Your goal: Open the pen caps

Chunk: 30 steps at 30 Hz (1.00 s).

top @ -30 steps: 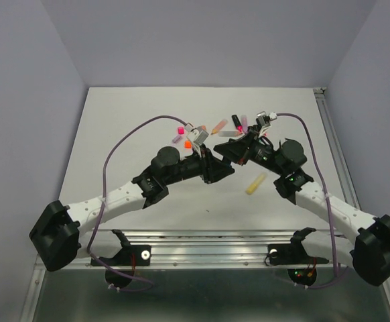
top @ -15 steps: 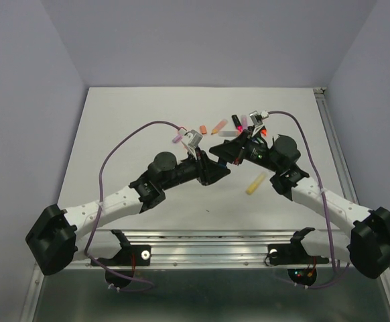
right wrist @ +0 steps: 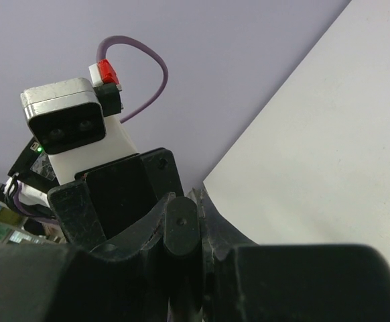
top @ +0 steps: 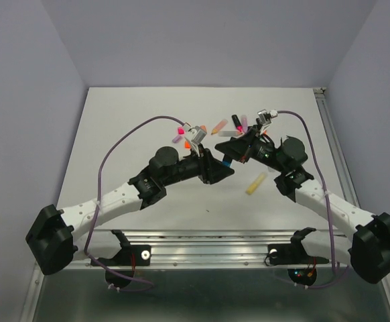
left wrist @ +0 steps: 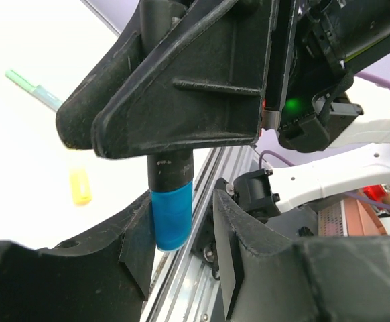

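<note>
The blue cap point(left wrist: 171, 221) is on the black pen point(left wrist: 170, 171), in mid-air over the table point(top: 135, 114). The left wrist view shows it between the left gripper's point(left wrist: 183, 215) slightly parted jaws, with a gap on one side. The right wrist view shows the right gripper point(right wrist: 185, 208) clamped on the pen's end.

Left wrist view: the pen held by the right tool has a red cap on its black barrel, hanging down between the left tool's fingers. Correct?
No, the cap is blue, not red; the left wrist view shows it. The rest holds: it sits on the black barrel held by the right tool, hanging down between the fingers of the left tool.
</note>
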{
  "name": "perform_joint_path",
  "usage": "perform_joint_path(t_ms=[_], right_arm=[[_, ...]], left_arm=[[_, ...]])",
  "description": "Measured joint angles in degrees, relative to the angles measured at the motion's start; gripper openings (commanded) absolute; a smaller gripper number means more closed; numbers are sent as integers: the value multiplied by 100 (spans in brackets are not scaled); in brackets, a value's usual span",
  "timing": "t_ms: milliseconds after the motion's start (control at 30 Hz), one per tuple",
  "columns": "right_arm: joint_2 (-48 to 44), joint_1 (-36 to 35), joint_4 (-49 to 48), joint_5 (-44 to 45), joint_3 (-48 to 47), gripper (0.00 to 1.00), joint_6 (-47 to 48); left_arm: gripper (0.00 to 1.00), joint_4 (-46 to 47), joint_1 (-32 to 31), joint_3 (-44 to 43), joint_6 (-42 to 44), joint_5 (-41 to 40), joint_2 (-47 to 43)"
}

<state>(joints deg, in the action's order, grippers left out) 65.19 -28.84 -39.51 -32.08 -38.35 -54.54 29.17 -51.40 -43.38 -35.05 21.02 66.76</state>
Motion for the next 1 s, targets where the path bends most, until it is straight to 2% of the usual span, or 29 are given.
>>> perform_joint_path(t_ms=[100, 167, 233, 300, 333, 633, 833, 900, 1000], right_arm=[[-140, 2, -160, 181, 155, 1, -76], [-208, 4, -238, 289, 232, 1, -122], [-221, 4, -378, 310, 275, 1, -205], [-219, 17, -551, 317, 319, 1, -271], [-216, 31, -603, 308, 332, 1, -297], [-175, 57, -726, 474, 337, 1, -286], [9, -59, 111, 914, 22, 1, 149], [251, 33, 345, 1606, -323, 1, 514], [887, 660, 522, 2656, -1047, 1, 1047]], left_arm=[[45, 68, 0, -4, -79, 63, 15], [35, 136, 2, -4, -142, 79, 37], [29, 164, 7, -4, -190, 55, 63], [6, 240, 13, -4, -258, 57, 96], [0, 273, 11, -4, -302, 61, 101], [0, 597, 13, 83, -455, -50, 162], [0, 1010, 90, 472, -599, -319, 160], [0, 1008, 122, 684, -726, -160, 129], [0, 1043, -48, 1300, -946, 278, -39]])
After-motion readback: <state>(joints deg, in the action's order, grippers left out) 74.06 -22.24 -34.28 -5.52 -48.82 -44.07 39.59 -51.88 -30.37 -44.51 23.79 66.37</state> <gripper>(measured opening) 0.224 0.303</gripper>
